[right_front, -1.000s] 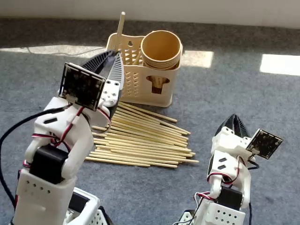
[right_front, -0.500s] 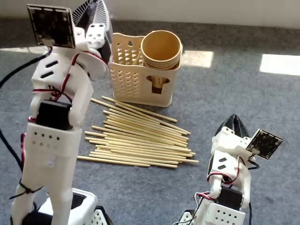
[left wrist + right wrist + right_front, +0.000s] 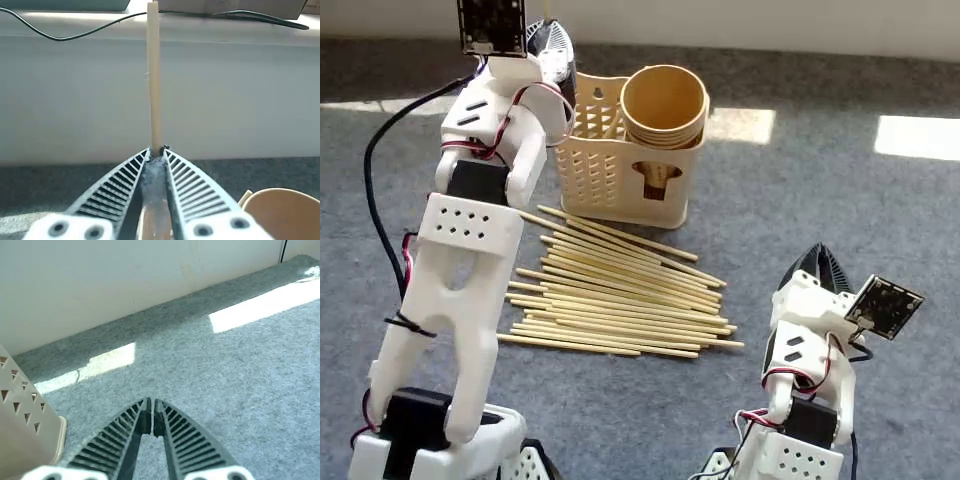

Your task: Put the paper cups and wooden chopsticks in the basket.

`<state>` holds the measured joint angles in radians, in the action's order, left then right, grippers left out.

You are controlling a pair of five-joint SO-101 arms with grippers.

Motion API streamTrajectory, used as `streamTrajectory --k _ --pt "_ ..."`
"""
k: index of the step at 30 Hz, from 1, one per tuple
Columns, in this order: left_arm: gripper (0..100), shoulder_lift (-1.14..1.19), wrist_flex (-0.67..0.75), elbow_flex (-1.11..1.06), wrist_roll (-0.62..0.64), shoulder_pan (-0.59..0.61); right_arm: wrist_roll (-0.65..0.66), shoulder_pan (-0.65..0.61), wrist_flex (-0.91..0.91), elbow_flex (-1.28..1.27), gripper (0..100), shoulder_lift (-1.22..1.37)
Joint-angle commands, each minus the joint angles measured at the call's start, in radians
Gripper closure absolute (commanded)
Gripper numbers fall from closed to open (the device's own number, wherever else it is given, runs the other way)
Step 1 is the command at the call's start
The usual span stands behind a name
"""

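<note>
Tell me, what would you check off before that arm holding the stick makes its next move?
1. Grip on the chopstick: ok; the left tool is shut on it.
2. Left tool over the basket: cannot tell; in the high view it is up by the back left corner.
3. Room beside the paper cups: ok; the left part looks open.
4. Right tool clear: ok; shut, low, apart from the basket.
5. All sticks packed: not ok; a pile of chopsticks lies in front of the basket.
</note>
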<state>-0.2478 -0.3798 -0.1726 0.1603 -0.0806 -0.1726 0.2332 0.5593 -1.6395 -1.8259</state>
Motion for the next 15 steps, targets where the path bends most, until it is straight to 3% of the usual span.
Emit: streamTrajectory --k 1,5,11,15 --pt "99 0.007 0.014 0.044 0.011 0.007 0.012 -0.008 -0.035 0.007 96.8 -0.005" --pt "98 0.025 -0.028 0.047 0.011 0.004 0.012 -0.008 -0.035 0.007 96.8 -0.005" --pt "88 0.048 -0.178 0.05 0.008 0.008 0.012 -0.01 -0.039 0.007 96.8 -0.005" --pt "88 0.041 -0.206 0.054 0.006 0.005 0.023 -0.03 -0.093 0.005 96.8 0.004"
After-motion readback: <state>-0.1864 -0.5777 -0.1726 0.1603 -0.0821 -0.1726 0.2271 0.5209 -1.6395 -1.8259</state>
